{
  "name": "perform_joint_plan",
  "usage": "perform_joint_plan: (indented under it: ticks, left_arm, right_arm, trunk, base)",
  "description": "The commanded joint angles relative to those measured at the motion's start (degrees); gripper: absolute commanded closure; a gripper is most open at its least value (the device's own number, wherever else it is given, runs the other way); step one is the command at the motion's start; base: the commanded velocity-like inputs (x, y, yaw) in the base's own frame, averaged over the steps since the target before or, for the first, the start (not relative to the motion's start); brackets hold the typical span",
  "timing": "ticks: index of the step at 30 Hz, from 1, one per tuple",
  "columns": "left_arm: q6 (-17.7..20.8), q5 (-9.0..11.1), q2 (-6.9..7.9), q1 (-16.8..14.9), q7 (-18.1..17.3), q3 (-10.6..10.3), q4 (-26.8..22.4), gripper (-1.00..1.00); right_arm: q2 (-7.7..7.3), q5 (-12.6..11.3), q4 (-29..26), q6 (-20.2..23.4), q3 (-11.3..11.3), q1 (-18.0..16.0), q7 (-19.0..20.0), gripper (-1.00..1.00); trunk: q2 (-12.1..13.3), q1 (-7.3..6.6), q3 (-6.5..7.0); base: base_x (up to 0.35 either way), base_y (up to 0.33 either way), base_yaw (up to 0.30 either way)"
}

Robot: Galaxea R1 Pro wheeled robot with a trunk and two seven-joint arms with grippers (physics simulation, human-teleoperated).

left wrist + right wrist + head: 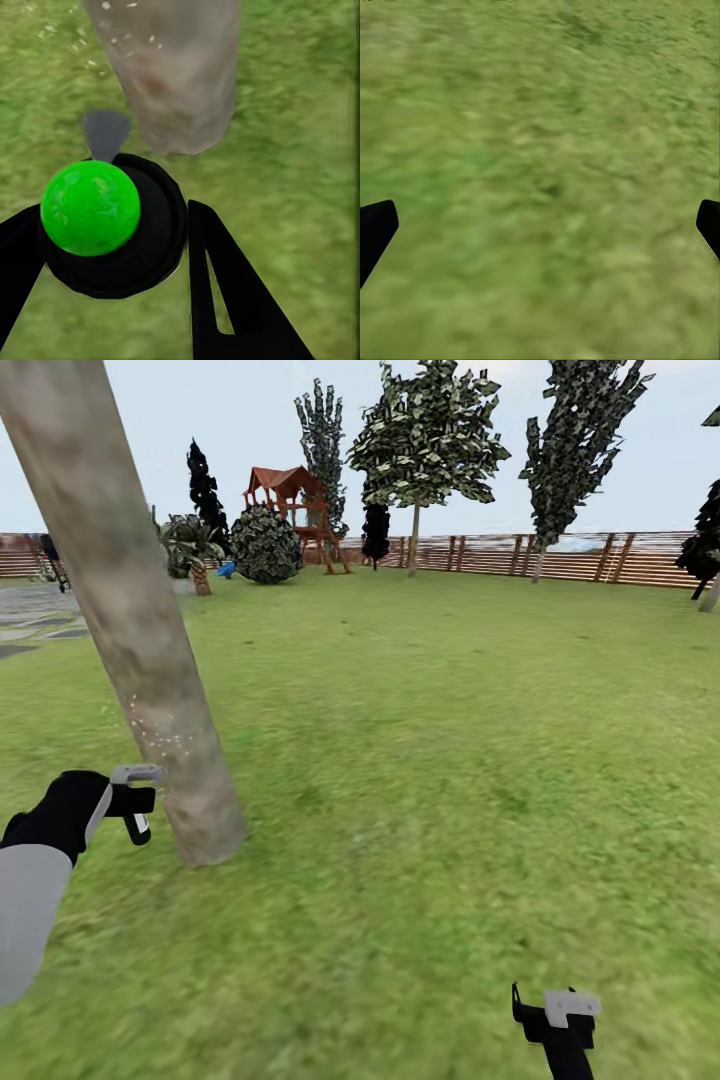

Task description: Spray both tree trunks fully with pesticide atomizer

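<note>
i hold the atomizer [105, 225] clamped in my left pincer [135, 800] just beside the tree trunk [130, 620] | pesticide [160, 735] specks on the trunk's lower part | right pincer [540, 225] spread wide over grass [450, 760], well apart from the trunk

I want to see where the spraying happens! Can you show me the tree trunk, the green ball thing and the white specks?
tree trunk [150, 660], head view, middle of the pale bark.
green ball thing [90, 208], left wrist view, centre of its round top, between the left jaws.
white specks [160, 735], head view, cluster on the trunk's lower part.
</note>
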Motion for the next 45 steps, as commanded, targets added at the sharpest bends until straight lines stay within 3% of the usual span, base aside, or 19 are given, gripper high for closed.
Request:
perform_joint_plan:
  ticks: [1,19,21,23,25,30,35,42,45]
  left_arm:
    - [0.22,-0.57,-0.06,-0.03,-0.49,0.29,-0.12,1.00]
    - [0.28,-0.57,0.01,-0.06,0.00,0.56,-0.54,1.00]
    - [0.21,-0.62,0.15,0.47,0.24,1.33,0.03,1.00]
    - [-0.13,-0.57,0.18,2.74,0.65,3.70,-0.11,1.00]
    - [-2.62,-0.64,0.09,4.64,1.15,5.18,0.30,1.00]
    - [-6.09,-0.37,-0.08,7.44,2.20,5.75,0.30,1.00]
    - [-6.21,-0.19,-0.10,7.53,2.51,5.88,-0.23,1.00]
    - [-6.23,-0.44,0.17,7.73,4.59,7.97,0.06,1.00]
    - [-6.37,-0.42,0.55,10.41,6.85,8.35,-0.23,1.00]
  right_arm:
    - [0.00,0.61,0.10,-0.13,-0.21,-0.05,-0.39,-1.00]
    - [0.00,0.61,0.10,-0.13,-0.21,-0.05,-0.39,-1.00]
    - [0.00,0.61,0.11,-0.13,-0.21,-0.05,-0.39,-1.00]
    - [0.00,0.61,0.10,-0.13,-0.21,-0.05,-0.39,-1.00]
    - [0.00,0.61,0.10,-0.13,-0.21,-0.05,-0.39,-1.00]
    - [0.00,0.61,0.10,-0.13,-0.21,-0.05,-0.39,-1.00]
    - [0.00,0.61,0.10,-0.13,-0.21,-0.05,-0.39,-1.00]
    - [0.00,0.61,0.10,-0.13,-0.21,-0.05,-0.39,-1.00]
    - [0.00,0.61,0.10,-0.13,-0.21,-0.05,-0.39,-1.00]
  trunk:
    - [-0.02,0.01,-0.05]
    - [-0.02,0.01,-0.05]
    - [-0.02,0.01,-0.05]
    - [-0.02,0.01,-0.05]
    - [-0.02,0.01,-0.05]
    - [-0.02,0.01,-0.05]
    - [-0.02,0.01,-0.05]
    - [-0.02,0.01,-0.05]
    - [-0.02,0.01,-0.05]
  base:
    - [0.236,-0.192,0.001]
    - [0.152,-0.222,0.070]
    - [0.001,-0.274,0.274]
    - [0.000,-0.274,0.276]
    - [0.000,-0.274,0.161]
    - [0.022,-0.274,0.022]
    - [0.147,-0.259,0.001]
    - [0.213,-0.218,0.000]
    - [0.234,-0.198,0.013]
